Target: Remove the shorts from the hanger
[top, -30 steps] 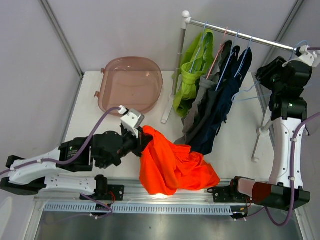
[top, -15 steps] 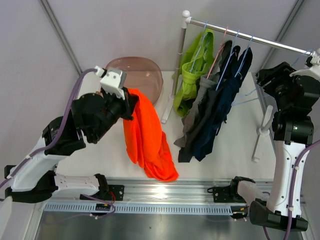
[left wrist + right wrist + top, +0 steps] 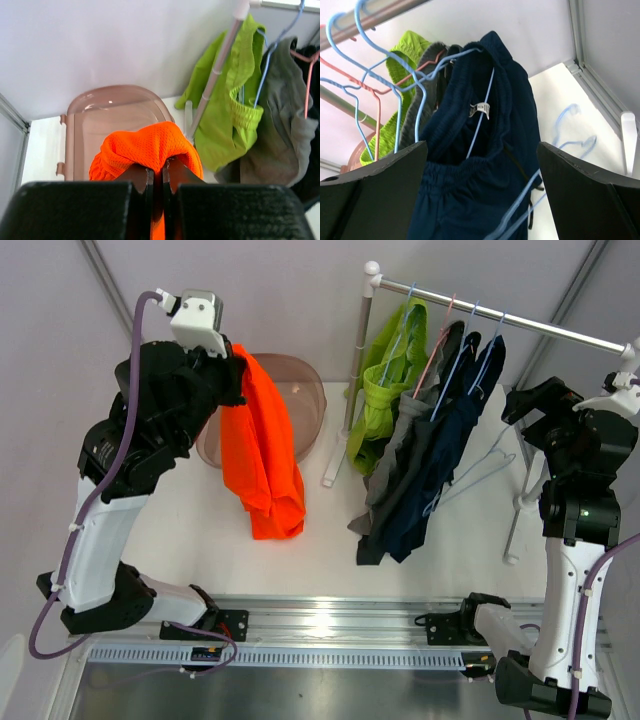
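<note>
- Transfer is the step in hand, as you can judge from the scene: the left gripper [image 3: 159, 172] is pinched tight on a fold of the orange shorts [image 3: 262, 455], which are off any hanger and hang straight down beneath it.
- Just beyond and below that gripper sits the pink translucent bin [image 3: 100, 110]; most of the cloth dangles on the near side of its rim, not over it.
- Your next move on this side likely calls for carrying the gripper forward until the cloth hangs over the bin, then letting go.
- The right gripper [image 3: 480, 190] stands spread wide and holds nothing.
- Straight ahead of it, between its fingers in the wrist view, are the navy shorts [image 3: 470, 150] on a blue hanger [image 3: 422, 107], with grey shorts [image 3: 400, 440] and lime green shorts [image 3: 385, 390] farther along the rail [image 3: 500, 315].
- An empty blue hanger [image 3: 480, 455] is falling below it.
- Taking the navy pair next would mean closing on the waistband, clear of the hanger wire.
</note>
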